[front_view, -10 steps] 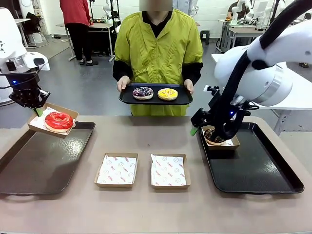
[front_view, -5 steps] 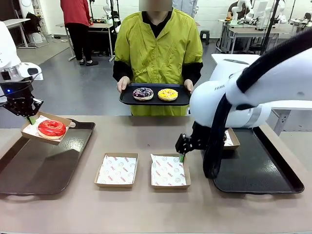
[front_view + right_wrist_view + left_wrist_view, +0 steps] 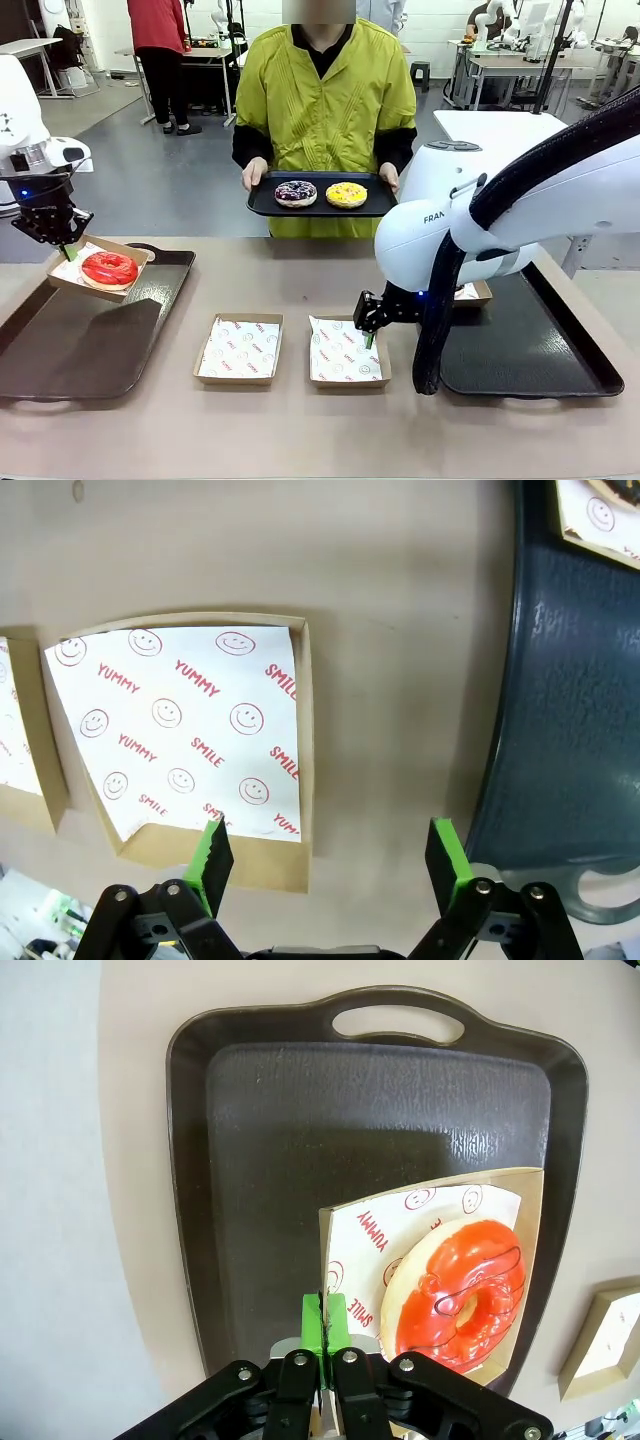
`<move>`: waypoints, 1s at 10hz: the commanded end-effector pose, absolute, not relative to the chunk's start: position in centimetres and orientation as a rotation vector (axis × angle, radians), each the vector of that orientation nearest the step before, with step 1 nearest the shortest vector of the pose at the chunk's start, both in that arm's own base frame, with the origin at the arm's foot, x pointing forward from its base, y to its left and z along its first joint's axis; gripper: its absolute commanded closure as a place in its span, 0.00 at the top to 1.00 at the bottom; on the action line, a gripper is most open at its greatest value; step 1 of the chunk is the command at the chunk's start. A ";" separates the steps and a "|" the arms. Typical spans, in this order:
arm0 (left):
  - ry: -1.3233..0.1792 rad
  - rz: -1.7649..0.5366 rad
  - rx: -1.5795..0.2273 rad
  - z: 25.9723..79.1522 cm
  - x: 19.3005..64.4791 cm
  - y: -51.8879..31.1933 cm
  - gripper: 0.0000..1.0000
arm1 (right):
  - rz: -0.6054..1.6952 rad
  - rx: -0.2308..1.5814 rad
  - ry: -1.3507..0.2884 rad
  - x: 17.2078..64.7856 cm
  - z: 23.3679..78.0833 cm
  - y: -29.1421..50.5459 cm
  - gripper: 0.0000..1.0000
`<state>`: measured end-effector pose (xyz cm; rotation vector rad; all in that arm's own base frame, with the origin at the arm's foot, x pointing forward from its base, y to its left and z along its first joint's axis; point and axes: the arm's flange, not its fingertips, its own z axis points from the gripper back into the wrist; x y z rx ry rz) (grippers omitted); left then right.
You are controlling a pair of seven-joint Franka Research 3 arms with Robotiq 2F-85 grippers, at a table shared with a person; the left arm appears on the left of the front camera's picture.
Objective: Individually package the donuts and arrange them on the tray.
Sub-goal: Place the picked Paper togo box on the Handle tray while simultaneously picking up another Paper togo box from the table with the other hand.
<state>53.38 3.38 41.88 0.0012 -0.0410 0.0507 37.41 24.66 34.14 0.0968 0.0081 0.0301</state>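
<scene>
A glossy red donut [image 3: 110, 268] [image 3: 460, 1295] lies in a paper-lined cardboard box [image 3: 350, 1235]. My left gripper [image 3: 66, 248] [image 3: 325, 1325] is shut on that box's edge and holds it tilted over the far end of the left dark tray [image 3: 90, 345] [image 3: 300, 1110]. Across the table, a person holds a small black tray [image 3: 320, 208] with a dark drizzled donut [image 3: 296, 192] and a yellow donut [image 3: 346, 193]. My right gripper [image 3: 368, 330] [image 3: 330, 852] hangs open just above the right empty box [image 3: 345, 352] [image 3: 190, 730], its fingers straddling that box's edge.
A second empty lined box [image 3: 239, 349] sits left of the first. The right dark tray [image 3: 540, 355] [image 3: 570, 680] carries a box [image 3: 478, 293] mostly hidden behind my right arm. Bare tabletop lies in front of the boxes.
My right arm has swung left from the box on the right tray to the right empty box. The left gripper has carried the red donut's box a little left and lower.
</scene>
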 end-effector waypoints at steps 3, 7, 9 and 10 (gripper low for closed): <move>-0.051 0.046 -0.031 41.7 53.7 3.0 0.01 | 0.038 0.094 0.035 37.5 33.4 25.1 1.00; -0.083 0.090 -0.071 40.6 55.4 1.5 0.01 | -0.002 0.070 0.049 38.8 30.9 25.5 1.00; -0.071 0.088 -0.047 39.7 56.5 0.9 0.01 | 0.003 0.064 0.045 39.1 30.5 25.8 1.00; -0.066 0.089 -0.048 39.2 56.9 0.9 0.01 | 0.007 0.056 0.031 39.1 30.6 26.1 1.00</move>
